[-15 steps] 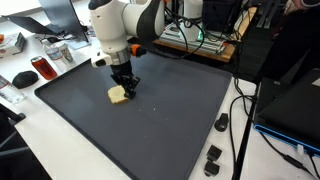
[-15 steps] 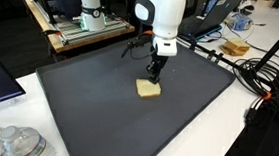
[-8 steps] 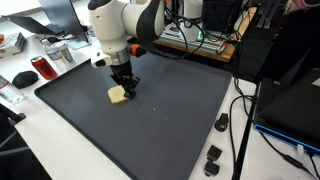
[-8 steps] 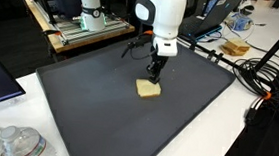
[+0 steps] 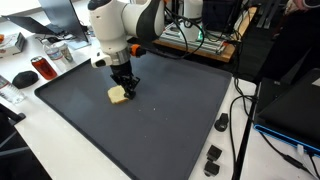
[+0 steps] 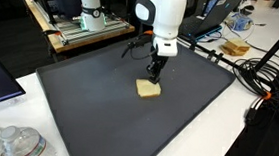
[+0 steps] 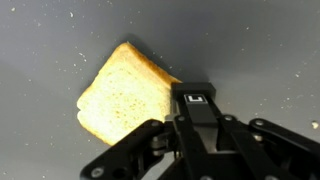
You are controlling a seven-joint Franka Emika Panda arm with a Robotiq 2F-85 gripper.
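Wrist view gave us the closest look: the pale square slice of bread (image 7: 125, 95) lay flat on the dark grey speckled mat (image 7: 250, 50), and the black jaws came in from the bottom of the picture, closed together over the slice's lower right edge. We could not tell whether they pinched the crust or only rested beside it.

In both exterior views we saw the white robot arm (image 5: 115, 30) bent over the mat (image 5: 160, 130), its wrist pointing straight down and the jaws hanging vertically at the bread (image 5: 118, 95). The slice sat on the mat's half nearer the arm's base, well apart from every edge. In an exterior view the same pose showed from the opposite side, with the arm (image 6: 160, 14) upright above the bread (image 6: 149, 89) and the jaws meeting its far edge.

The mat covered most of the white counter (image 5: 70, 150). A black computer mouse (image 5: 24, 78) lay on the counter beyond the mat's corner.
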